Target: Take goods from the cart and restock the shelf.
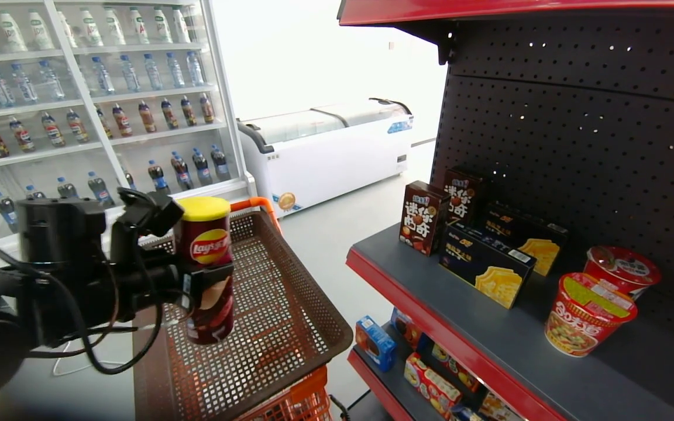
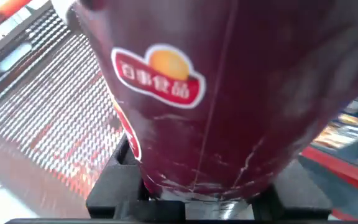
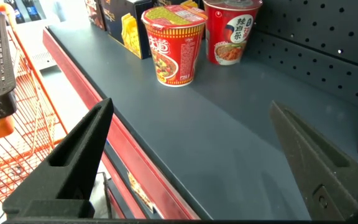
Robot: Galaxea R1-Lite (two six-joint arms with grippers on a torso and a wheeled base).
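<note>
1. Your left gripper (image 1: 207, 279) has its jaws clamped on the can (image 1: 208, 234), upright above the cart (image 1: 320, 292).
2. Carry it level to the shelf's (image 1: 489, 345) bare front edge, clear of the cups (image 1: 585, 313).
3. Move the right gripper (image 3: 194, 155), jaws wide apart, aside.

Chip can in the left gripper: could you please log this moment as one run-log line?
left gripper: shut on chip can, over cart basket | right gripper: open, at shelf | chip can: upright, not yet shelved
</note>
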